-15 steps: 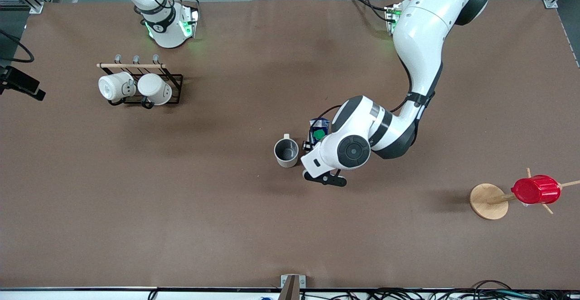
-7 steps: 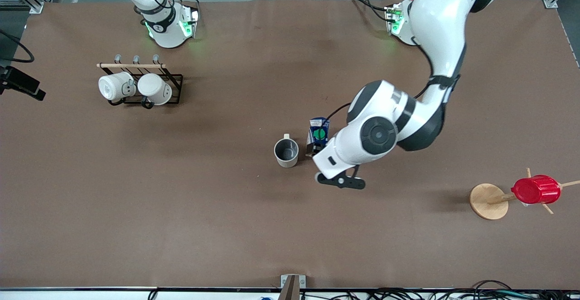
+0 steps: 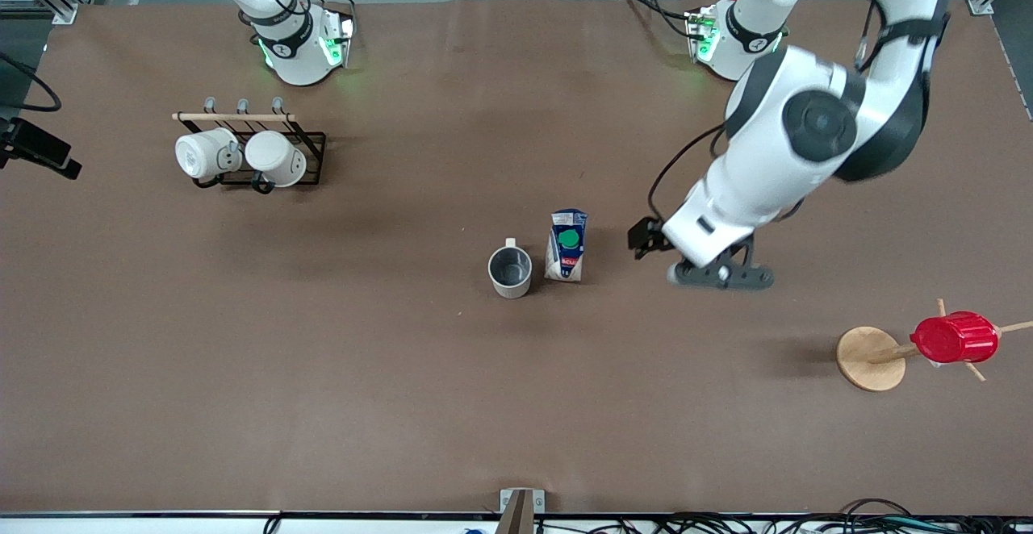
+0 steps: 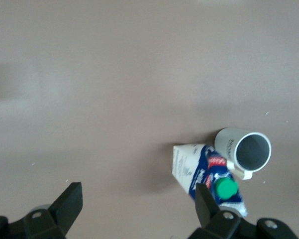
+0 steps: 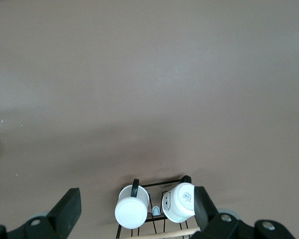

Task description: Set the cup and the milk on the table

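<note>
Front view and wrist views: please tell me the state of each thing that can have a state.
cup: upright on the table, empty, free.
milk: upright beside the cup, green cap on, free.
left gripper: open, holds nothing, over the table.
right gripper: open, waits, holds nothing.
two white mugs: lie on their sides on the black rack.
red cup: on a wooden peg.

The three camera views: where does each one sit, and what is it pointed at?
Front view: high across the table, facing both arms' bases; left gripper empty in the air.
Left wrist view: looks down past the open left gripper at the milk and the cup.
Right wrist view: looks down past the open right gripper at the two white mugs.
Front and left wrist views share milk and cup.
</note>
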